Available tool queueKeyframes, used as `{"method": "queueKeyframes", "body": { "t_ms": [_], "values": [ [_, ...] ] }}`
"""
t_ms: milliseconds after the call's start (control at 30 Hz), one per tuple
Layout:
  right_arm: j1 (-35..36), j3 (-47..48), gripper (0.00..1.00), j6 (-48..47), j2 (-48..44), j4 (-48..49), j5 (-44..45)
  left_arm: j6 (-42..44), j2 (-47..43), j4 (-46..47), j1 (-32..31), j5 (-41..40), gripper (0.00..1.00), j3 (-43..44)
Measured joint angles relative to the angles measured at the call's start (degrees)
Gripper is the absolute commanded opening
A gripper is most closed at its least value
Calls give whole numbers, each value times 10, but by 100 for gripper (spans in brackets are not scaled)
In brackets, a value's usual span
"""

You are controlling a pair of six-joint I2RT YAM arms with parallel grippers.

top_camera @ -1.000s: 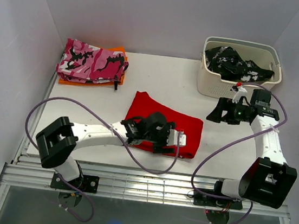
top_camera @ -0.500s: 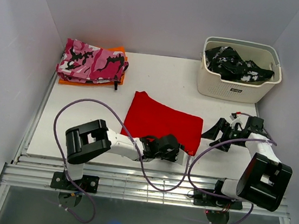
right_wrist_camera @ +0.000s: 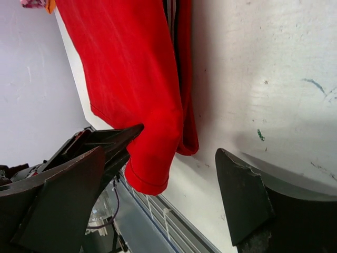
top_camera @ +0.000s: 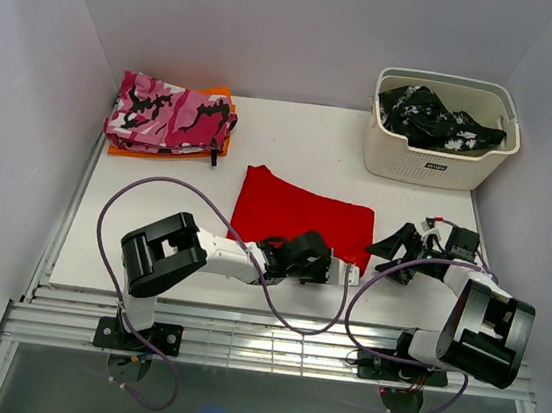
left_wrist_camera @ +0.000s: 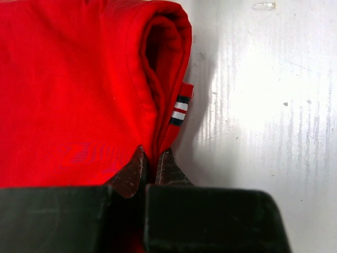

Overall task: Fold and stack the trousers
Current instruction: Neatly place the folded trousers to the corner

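Note:
The red trousers (top_camera: 300,220) lie folded in the middle of the table. My left gripper (top_camera: 344,272) sits at their near right corner. In the left wrist view its jaws (left_wrist_camera: 152,161) are shut on the folded red edge (left_wrist_camera: 79,95), just below a small striped tag (left_wrist_camera: 180,109). My right gripper (top_camera: 399,246) is low over the table just right of the trousers and stands open. In the right wrist view its fingers (right_wrist_camera: 239,195) spread wide around bare table, with the pinched red corner (right_wrist_camera: 150,158) between them, a little off the table.
A white basket (top_camera: 432,168) holding black-and-white garments stands at the back right. A pink camouflage garment (top_camera: 172,113) lies on an orange one at the back left. Purple cables loop over the table's near edge (top_camera: 272,319).
My left gripper slid from on top of the trousers to their near right corner and shut on the fabric. My right arm came down and nearer, beside the trousers' right edge.

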Motion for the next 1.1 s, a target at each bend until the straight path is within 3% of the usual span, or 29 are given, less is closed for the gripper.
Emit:
{"method": "queueKeyframes", "body": {
  "t_ms": [433, 933, 1100],
  "values": [
    [25, -66, 90, 156, 39, 163, -7, -90, -3, -68, 44, 73, 0, 64],
    [119, -90, 90, 312, 71, 362, 8, -96, -3, -79, 57, 105, 0, 70],
    [142, -94, 99, 337, 71, 381, 15, -101, -3, -79, 63, 110, 0, 70]
  ]
}}
